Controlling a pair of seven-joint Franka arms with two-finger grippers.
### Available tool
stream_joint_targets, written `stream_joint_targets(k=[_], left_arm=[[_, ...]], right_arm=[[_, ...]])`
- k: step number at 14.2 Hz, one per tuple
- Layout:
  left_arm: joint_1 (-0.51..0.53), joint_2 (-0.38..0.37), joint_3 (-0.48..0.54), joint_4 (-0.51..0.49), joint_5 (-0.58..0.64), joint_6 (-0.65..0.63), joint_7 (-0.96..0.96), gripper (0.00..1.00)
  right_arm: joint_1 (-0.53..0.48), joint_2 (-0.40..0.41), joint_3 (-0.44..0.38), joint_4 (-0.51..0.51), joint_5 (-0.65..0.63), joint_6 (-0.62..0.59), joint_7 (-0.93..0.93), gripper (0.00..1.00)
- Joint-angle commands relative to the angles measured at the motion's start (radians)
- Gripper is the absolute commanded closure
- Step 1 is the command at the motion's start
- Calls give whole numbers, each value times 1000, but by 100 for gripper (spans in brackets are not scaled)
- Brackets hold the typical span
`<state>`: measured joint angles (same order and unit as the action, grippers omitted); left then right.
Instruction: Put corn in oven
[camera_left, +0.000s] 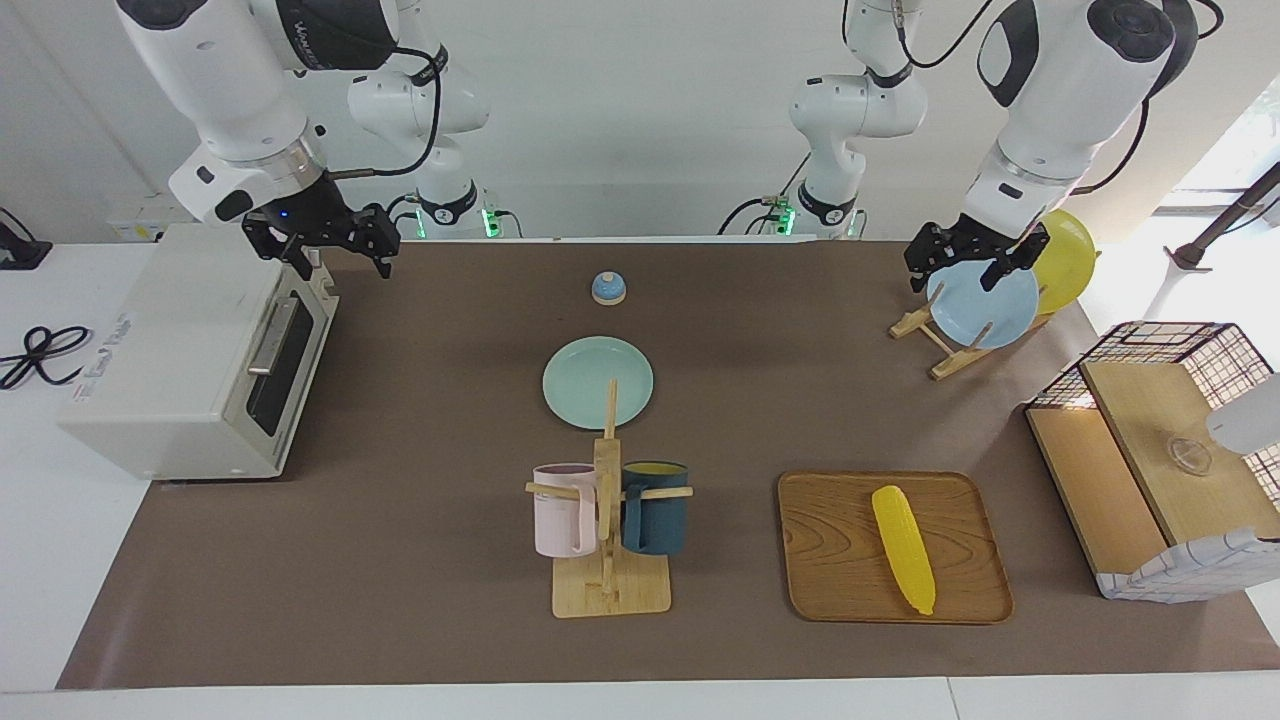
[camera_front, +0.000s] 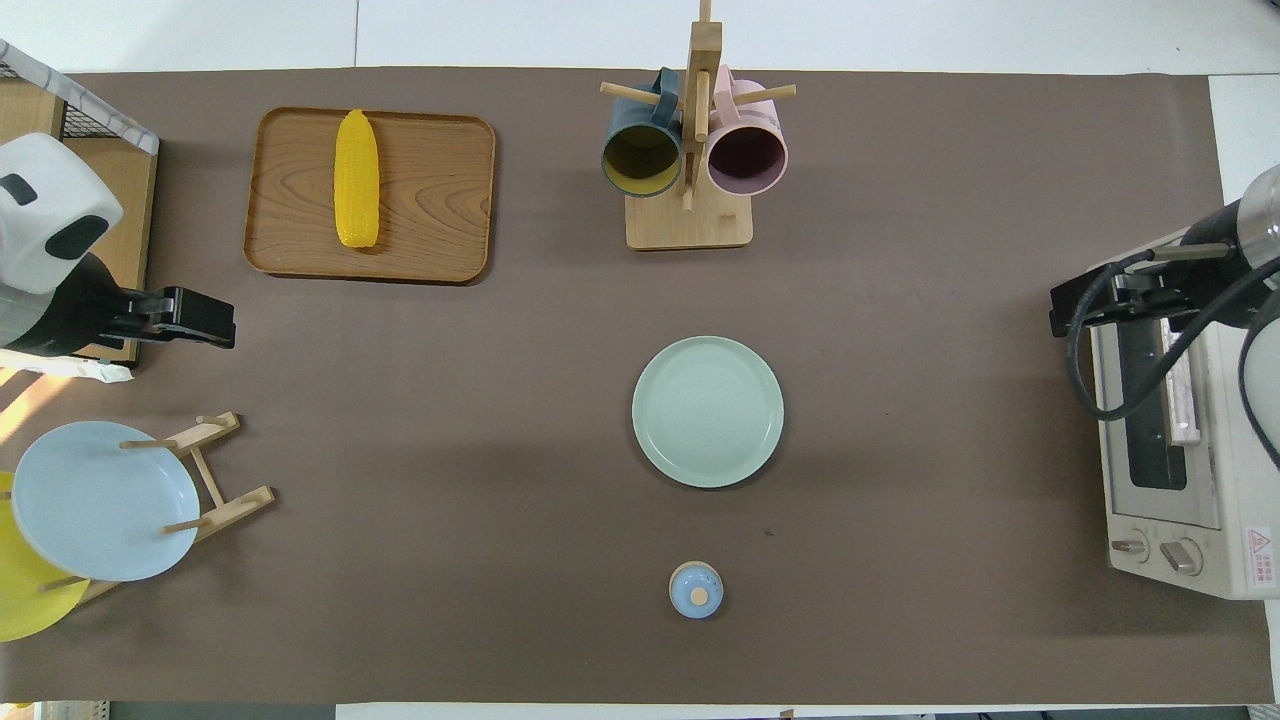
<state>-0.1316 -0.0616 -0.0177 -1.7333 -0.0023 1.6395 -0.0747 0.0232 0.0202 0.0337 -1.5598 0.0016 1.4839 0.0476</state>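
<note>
The yellow corn (camera_left: 903, 548) (camera_front: 357, 178) lies on a wooden tray (camera_left: 830, 560) (camera_front: 440, 200), toward the left arm's end of the table and far from the robots. The cream-white oven (camera_left: 170, 370) (camera_front: 1170, 470) stands at the right arm's end with its dark glass door shut and its silver handle (camera_left: 270, 335) showing. My right gripper (camera_left: 342, 268) (camera_front: 1057, 310) hangs open over the oven's front corner, holding nothing. Between the plate rack and the tray my left gripper (camera_left: 953, 280) (camera_front: 230, 325) is open and empty, well apart from the corn.
A teal plate (camera_left: 598, 382) (camera_front: 707, 411) lies mid-table, with a mug rack (camera_left: 608, 540) (camera_front: 690, 215) holding two mugs farther out. A small blue knob (camera_left: 608, 288) (camera_front: 696, 589) sits nearer the robots. A plate rack (camera_left: 982, 305) (camera_front: 95, 500) and wire basket (camera_left: 1160, 450) (camera_front: 110, 200) stand at the left arm's end.
</note>
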Motion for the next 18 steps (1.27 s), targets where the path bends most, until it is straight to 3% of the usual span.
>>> stream_joint_targets(k=[1, 11, 12, 13, 14, 17, 18], left_arm=[[-14, 3, 8, 4, 7, 11, -8, 0], [-14, 5, 7, 3, 7, 52, -17, 0], [-14, 5, 7, 1, 7, 71, -16, 0], [-11, 6, 7, 1, 5, 74, -16, 0], [-8, 11, 7, 4, 1, 77, -8, 0], [-5, 80, 8, 37, -27, 117, -5, 0], [-5, 136, 8, 70, -25, 123, -5, 0]], right_arm=[[-17, -19, 6, -22, 21, 22, -17, 0], [-20, -29, 2, -58, 20, 76, -49, 2], [-23, -40, 0, -87, 20, 91, -66, 37], [-28, -52, 0, -107, 20, 96, -68, 81], [-28, -62, 0, -138, 20, 113, -63, 100], [-55, -111, -1, -281, 20, 269, -72, 100], [-58, -112, -3, -319, 20, 317, -68, 100]])
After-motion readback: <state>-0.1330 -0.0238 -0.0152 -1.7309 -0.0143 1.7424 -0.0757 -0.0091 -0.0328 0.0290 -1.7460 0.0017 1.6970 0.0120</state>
